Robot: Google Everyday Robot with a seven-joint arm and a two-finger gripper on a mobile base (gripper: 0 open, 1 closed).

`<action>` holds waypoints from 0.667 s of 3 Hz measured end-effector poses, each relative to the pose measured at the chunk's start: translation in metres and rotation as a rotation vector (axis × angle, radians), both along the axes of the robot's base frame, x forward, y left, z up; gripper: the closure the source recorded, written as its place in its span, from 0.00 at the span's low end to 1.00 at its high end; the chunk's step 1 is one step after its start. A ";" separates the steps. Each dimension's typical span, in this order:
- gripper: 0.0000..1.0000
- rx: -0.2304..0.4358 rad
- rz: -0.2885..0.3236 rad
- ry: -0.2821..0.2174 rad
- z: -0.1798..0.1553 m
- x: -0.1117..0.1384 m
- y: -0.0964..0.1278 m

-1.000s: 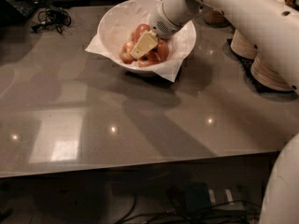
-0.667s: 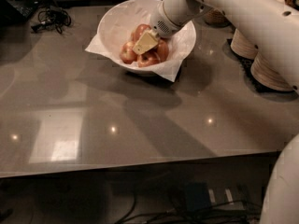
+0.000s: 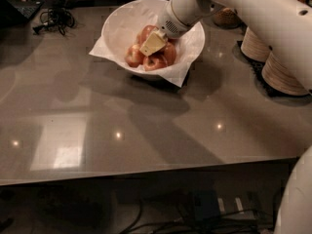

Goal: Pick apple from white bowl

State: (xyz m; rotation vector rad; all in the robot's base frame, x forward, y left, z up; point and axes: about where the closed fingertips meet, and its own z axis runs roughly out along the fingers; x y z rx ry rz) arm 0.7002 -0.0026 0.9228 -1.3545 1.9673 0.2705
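The white bowl (image 3: 117, 28) stands at the back middle of the grey table, lined with white paper whose corners stick out. Several red and red-yellow apples are piled in it. The apple (image 3: 169, 53), deep red and glossy, lies at the right of the pile, partly hidden by the gripper. My gripper (image 3: 153, 43) reaches down from the upper right into the bowl. Its pale tip rests on top of the pile, touching the apples. Nothing is lifted out of the bowl.
Stacks of off-white paper plates (image 3: 280, 74) stand at the right edge on a dark mat. A brown object (image 3: 226, 17) sits behind the bowl. Cables (image 3: 53, 19) lie at the back left. The table's front edge (image 3: 146, 172) runs across the lower view.
The gripper has stayed about where it was over the apple pile. The apples and the bowl have not visibly moved.
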 end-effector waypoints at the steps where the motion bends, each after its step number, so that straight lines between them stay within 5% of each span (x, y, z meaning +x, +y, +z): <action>1: 1.00 -0.005 0.027 -0.025 0.016 -0.008 0.001; 2: 1.00 -0.029 0.082 -0.061 0.040 -0.023 -0.002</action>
